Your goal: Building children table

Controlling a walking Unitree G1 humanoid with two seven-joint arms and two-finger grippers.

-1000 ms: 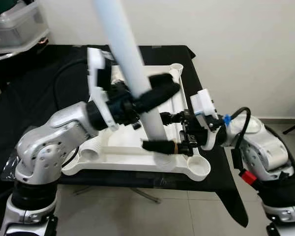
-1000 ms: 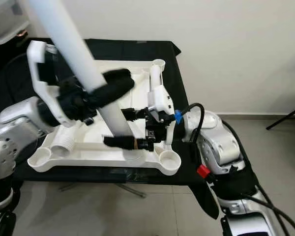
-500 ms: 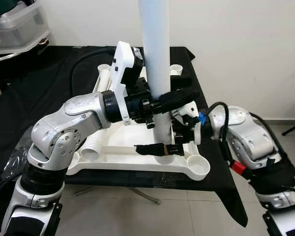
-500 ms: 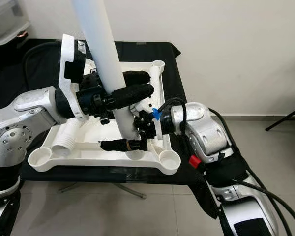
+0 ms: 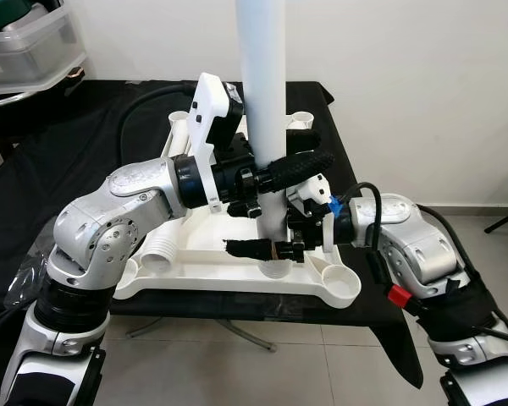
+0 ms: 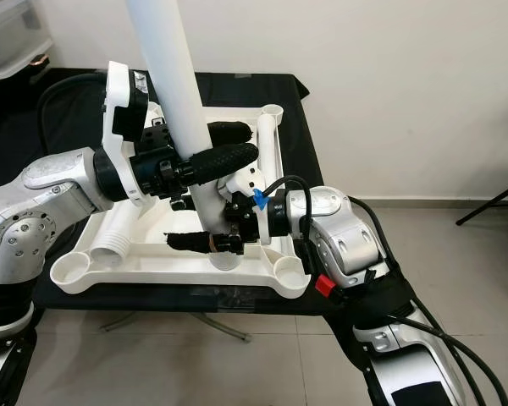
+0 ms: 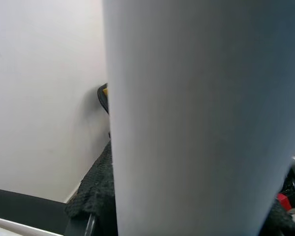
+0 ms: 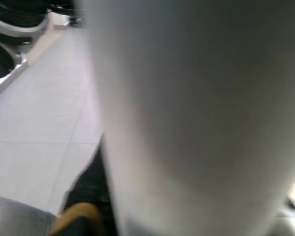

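My left gripper (image 6: 210, 162) clasps the white table leg (image 6: 173, 93), which stands nearly upright (leaning slightly to my left at the top) over the near rail of the inverted white tabletop (image 6: 144, 275). My right gripper (image 6: 205, 243) closes on the leg's foot away from the sockets. The tabletop lies on a black cloth (image 6: 309, 161); pale floor tiles (image 6: 457, 262) lie beyond.

Black cloth (image 5: 76, 161) over work surface; clear storage bin (image 5: 25, 46) far left.

Left end effector (image 5: 279, 173) clamped high — right end effector (image 5: 262, 248) clamped low.
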